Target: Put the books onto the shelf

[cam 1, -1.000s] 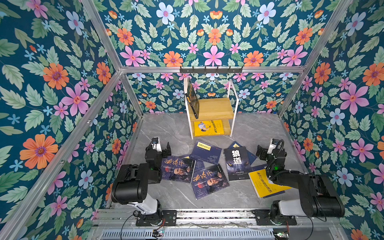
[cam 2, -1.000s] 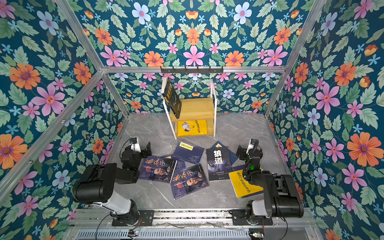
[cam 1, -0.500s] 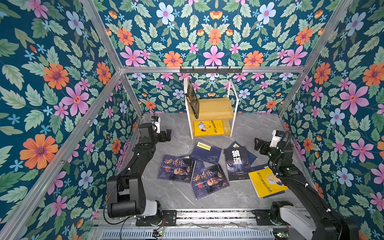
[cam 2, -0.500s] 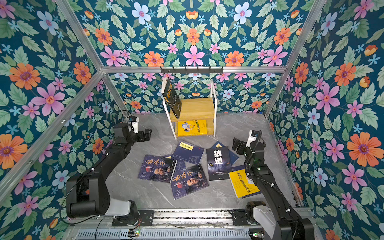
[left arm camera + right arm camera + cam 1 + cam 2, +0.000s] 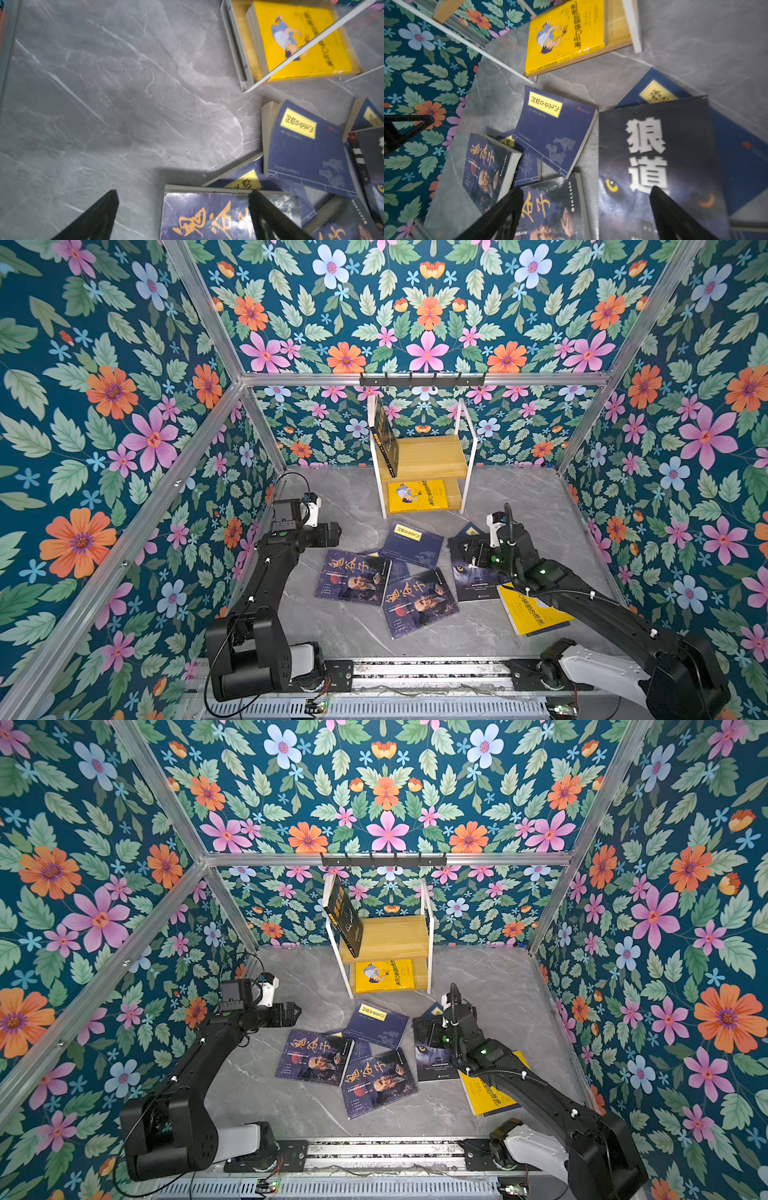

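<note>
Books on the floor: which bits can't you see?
The wolf book: title covered by the right arm in both top views.
The yellow book on the floor: a corner under that arm.
A navy book: mostly buried under other books, right wrist view.
An old-man book: cut off by the left wrist picture's edge.

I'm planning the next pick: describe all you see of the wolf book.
The wolf book is a thin paperback: black cover, yellow wolf eyes, big white title. It lies flat, face up, on the grey table, partly over a navy book. The open right pincer hangs above it; contact unclear.
</note>
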Tool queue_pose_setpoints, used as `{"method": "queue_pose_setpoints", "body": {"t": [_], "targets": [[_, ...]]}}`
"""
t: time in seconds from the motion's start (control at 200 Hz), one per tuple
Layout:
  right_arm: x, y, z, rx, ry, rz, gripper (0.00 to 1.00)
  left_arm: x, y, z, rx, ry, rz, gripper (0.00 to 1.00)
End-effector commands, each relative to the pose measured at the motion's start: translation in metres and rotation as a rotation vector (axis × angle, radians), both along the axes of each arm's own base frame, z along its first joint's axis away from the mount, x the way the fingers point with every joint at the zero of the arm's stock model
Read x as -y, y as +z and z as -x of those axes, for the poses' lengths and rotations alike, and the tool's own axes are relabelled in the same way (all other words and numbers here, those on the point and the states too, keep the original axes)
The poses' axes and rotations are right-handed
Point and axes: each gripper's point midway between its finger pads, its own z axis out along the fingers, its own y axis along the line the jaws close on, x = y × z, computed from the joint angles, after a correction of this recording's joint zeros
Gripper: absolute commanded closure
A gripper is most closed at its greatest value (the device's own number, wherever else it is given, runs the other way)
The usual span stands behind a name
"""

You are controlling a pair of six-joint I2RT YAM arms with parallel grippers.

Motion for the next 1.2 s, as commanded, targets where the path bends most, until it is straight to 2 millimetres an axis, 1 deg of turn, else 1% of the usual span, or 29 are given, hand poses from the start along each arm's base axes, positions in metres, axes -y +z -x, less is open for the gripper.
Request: {"method": "queue_pose_setpoints", "body": {"t": [0.0, 0.07, 0.145, 0.195, 0.245, 0.31, 0.445, 0.53, 0.595, 0.62, 0.63, 0.65, 0.73, 0.78, 0.82, 0.955, 0.995, 1.04, 1.11, 1.195], "targets": [[-0.029, -0.004, 0.005, -0.075, 0.012, -0.061, 0.06, -0.001, -0.010, 0.011, -0.024, -0.022, -0.011, 0.00], [-0.051, -0.006, 0.008, -0.127, 0.057, -0.086, 0.07, -0.006, -0.019, 0.014, -0.048, -0.003, -0.017, 0.00], [-0.068, -0.012, 0.011, -0.202, 0.076, -0.101, 0.08, -0.016, -0.029, 0.016, -0.069, 0.038, -0.049, 0.00], [-0.081, -0.015, 0.013, -0.232, 0.103, -0.120, 0.08, -0.019, -0.033, 0.018, -0.077, 0.045, -0.064, 0.00], [-0.097, -0.016, 0.012, -0.260, 0.140, -0.164, 0.10, -0.019, -0.036, 0.018, -0.082, 0.044, -0.066, 0.00], [-0.112, -0.017, 0.010, -0.295, 0.165, -0.203, 0.13, -0.018, -0.042, 0.017, -0.104, 0.037, -0.059, 0.02], [-0.137, -0.018, 0.008, -0.338, 0.205, -0.241, 0.15, -0.013, -0.051, 0.014, -0.148, 0.032, -0.015, 0.07], [-0.152, -0.018, 0.007, -0.353, 0.240, -0.261, 0.17, -0.009, -0.061, 0.014, -0.161, 0.026, 0.006, 0.09], [-0.161, -0.021, 0.006, -0.381, 0.253, -0.272, 0.19, -0.010, -0.067, 0.015, -0.183, 0.030, 0.003, 0.10], [-0.165, -0.016, 0.006, -0.377, 0.264, -0.284, 0.20, -0.010, -0.068, 0.014, -0.186, 0.030, 0.004, 0.11], [-0.168, -0.027, 0.006, -0.397, 0.263, -0.272, 0.20, -0.010, -0.069, 0.014, -0.189, 0.029, 0.004, 0.11], [-0.171, -0.031, 0.007, -0.405, 0.267, -0.271, 0.20, -0.010, -0.070, 0.014, -0.195, 0.029, 0.006, 0.12], [-0.183, -0.039, 0.007, -0.416, 0.281, -0.282, 0.21, -0.007, -0.074, 0.014, -0.208, 0.019, 0.019, 0.14], [-0.190, -0.046, 0.008, -0.446, 0.290, -0.287, 0.24, -0.007, -0.076, 0.014, -0.213, 0.016, 0.022, 0.18], [-0.196, -0.050, 0.009, -0.467, 0.296, -0.296, 0.27, -0.006, -0.078, 0.014, -0.223, 0.015, 0.024, 0.21], [-0.215, -0.058, 0.014, -0.494, 0.332, -0.337, 0.29, -0.004, -0.081, 0.013, -0.241, 0.016, 0.040, 0.28], [-0.218, -0.060, 0.014, -0.505, 0.341, -0.342, 0.32, -0.002, -0.083, 0.014, -0.247, 0.014, 0.051, 0.29], [-0.220, -0.060, 0.013, -0.507, 0.340, -0.344, 0.32, -0.001, -0.084, 0.013, -0.254, 0.014, 0.063, 0.31], [-0.221, -0.060, 0.011, -0.503, 0.339, -0.347, 0.33, -0.001, -0.088, 0.013, -0.273, 0.019, 0.069, 0.36], [-0.224, -0.065, 0.012, -0.522, 0.342, -0.359, 0.35, 0.000, -0.090, 0.013, -0.282, 0.025, 0.072, 0.43]]}}
